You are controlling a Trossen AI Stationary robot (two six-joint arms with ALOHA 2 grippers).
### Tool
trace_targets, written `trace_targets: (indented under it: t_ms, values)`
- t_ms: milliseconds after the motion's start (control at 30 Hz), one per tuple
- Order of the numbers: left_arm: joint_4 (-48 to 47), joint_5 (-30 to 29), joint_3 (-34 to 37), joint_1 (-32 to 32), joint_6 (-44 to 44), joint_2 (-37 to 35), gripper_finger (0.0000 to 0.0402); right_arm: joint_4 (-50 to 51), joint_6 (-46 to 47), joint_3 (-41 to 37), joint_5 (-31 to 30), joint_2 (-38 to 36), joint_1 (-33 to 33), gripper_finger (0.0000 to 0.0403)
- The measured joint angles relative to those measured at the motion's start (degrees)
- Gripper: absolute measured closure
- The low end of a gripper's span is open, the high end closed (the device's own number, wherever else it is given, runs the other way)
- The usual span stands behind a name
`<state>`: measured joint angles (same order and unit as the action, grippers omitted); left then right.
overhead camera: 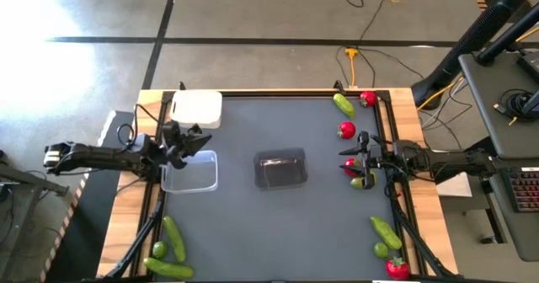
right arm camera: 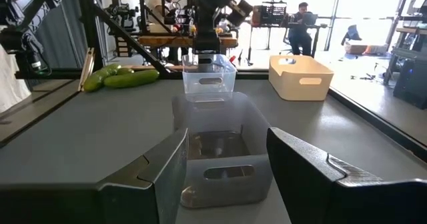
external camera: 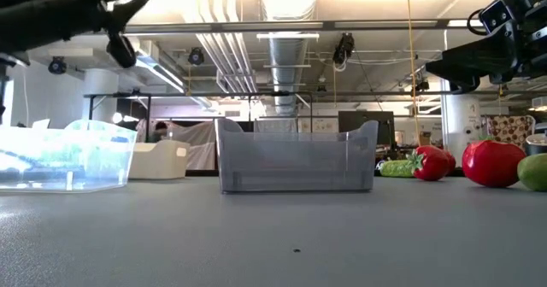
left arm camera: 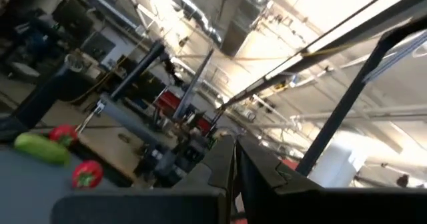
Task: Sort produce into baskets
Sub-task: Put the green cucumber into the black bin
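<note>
Produce lies untouched while right gripper [right arm camera: 223, 167] hangs spread and empty; left gripper [left arm camera: 233, 177] is pressed together.

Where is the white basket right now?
In the high view the white basket sits at the table's far left corner, just beyond the clear basket.

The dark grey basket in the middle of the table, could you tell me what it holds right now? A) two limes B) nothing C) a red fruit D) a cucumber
B: the dark grey basket shows only its bare floor from above, and nothing shows through its translucent wall in the low view.
</note>
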<state>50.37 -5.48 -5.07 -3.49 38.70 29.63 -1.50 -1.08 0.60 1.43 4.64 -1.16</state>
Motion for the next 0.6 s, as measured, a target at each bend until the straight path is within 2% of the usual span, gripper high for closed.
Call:
trace_targets:
  t_ms: [67,167,267,367,433,600]
  values:
    - [-0.9,0.5,-2.7,0.1,-0.8,0.8,0.04,0.0,0.0,0.0,0.0,0.0,0.0,0.0207]
    - [-5.0,4.5,-8.3,0.1,-4.7,2.5,0.04,0.0,0.0,0.0,0.0,0.0,0.0,0.0207]
    - [-15.8,8.1,-14.5,0.1,-10.1,4.3,0.04,0.0,0.0,0.0,0.0,0.0,0.0,0.0207]
    - [-29.2,7.8,-20.6,0.2,-12.2,6.6,0.04,0.0,0.0,0.0,0.0,0.0,0.0,0.0207]
    - [-36.6,7.5,-24.2,0.2,-11.4,8.4,0.04,0.0,0.0,0.0,0.0,0.0,0.0,0.0207]
    - [-50.1,7.6,-31.2,1.6,-2.6,12.6,0.04,0.0,0.0,0.0,0.0,0.0,0.0,0.0207]
